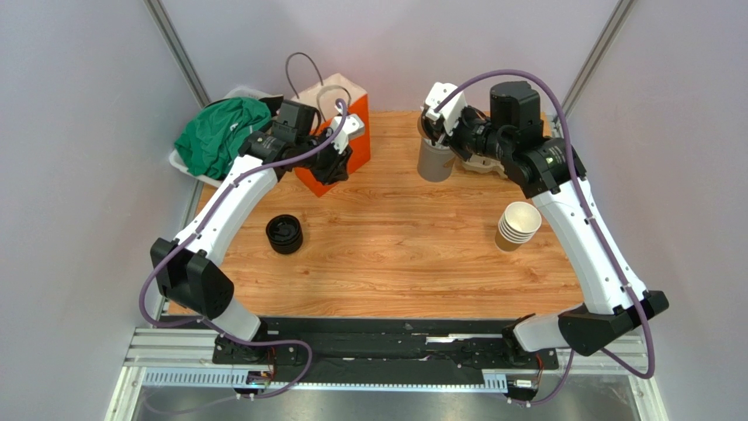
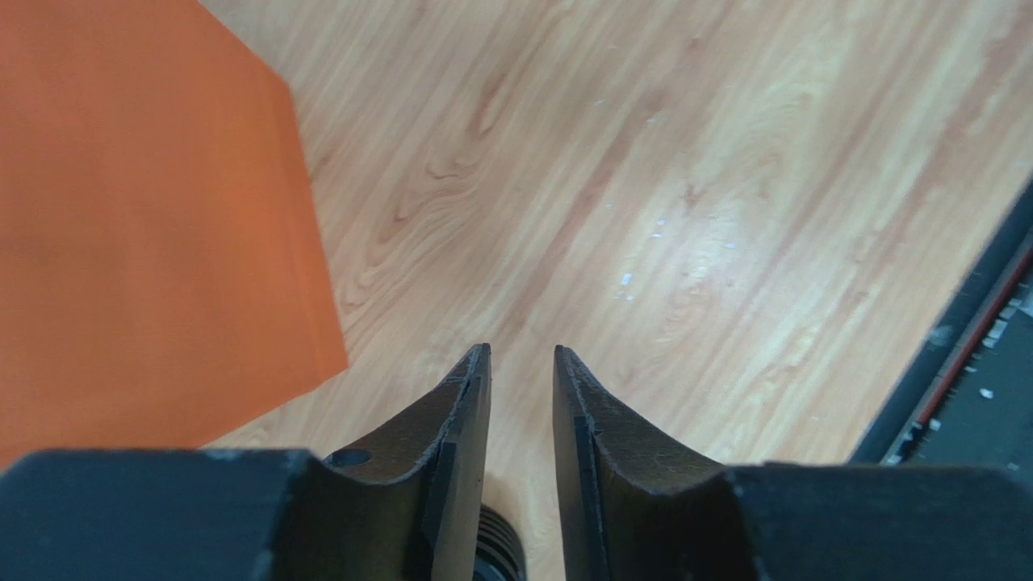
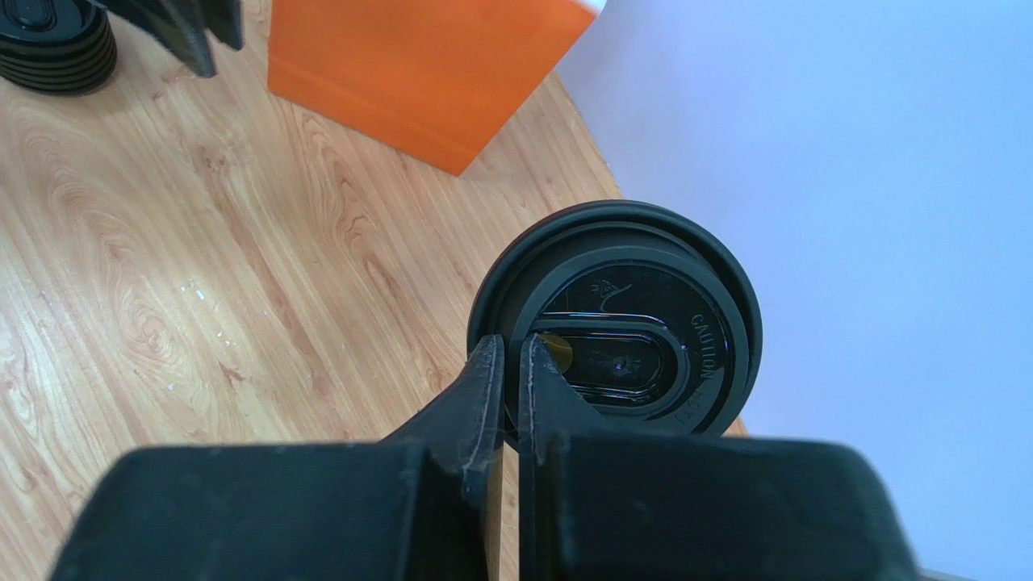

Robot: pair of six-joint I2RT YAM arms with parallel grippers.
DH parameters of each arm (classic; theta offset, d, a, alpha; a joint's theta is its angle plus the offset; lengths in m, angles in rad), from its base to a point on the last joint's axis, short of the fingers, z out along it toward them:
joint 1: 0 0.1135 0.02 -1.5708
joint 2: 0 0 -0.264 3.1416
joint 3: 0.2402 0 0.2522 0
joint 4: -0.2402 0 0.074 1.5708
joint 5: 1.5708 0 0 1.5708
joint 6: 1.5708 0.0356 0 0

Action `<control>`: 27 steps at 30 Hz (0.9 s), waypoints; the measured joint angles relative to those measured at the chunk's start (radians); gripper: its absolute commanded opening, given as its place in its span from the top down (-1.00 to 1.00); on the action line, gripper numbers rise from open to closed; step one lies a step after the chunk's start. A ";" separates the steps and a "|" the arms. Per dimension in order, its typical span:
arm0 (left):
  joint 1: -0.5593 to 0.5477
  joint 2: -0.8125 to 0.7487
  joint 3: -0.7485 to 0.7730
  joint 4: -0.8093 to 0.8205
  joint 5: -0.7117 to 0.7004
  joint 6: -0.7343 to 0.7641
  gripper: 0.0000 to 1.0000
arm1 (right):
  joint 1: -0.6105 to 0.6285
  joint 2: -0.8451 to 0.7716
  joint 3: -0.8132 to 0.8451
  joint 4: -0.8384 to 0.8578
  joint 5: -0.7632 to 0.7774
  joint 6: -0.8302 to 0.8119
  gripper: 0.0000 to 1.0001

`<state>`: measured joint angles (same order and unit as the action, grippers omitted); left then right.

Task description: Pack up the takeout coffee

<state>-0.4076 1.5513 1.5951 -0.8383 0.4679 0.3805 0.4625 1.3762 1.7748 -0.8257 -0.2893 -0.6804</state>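
Right gripper (image 3: 509,360): bottom centre of its wrist view, jaws pressed almost together, tips at the left rim of the black lid (image 3: 631,317); whether they nip that rim I cannot tell.
Black lid: round, centre right, just beyond the jaw tips, at the bench (image 2: 679,182) edge by the pale wall; the cup beneath is hidden.
Left gripper (image 2: 521,363): jaws narrowly spread, nothing between them, over bare bench.
Orange bag (image 2: 146,218): upper left of the left wrist view, beside those jaws.
Stack of black lids (image 1: 284,234): left of centre in the top view, apart from both arms.
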 measured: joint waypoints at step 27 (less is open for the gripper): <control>0.126 -0.044 0.109 0.313 -0.170 -0.090 -0.51 | 0.014 -0.104 -0.172 0.022 -0.032 0.023 1.00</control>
<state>-0.2817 1.5070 1.7042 -0.5255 0.2977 0.2901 0.4767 1.2724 1.6028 -0.8036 -0.3210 -0.6575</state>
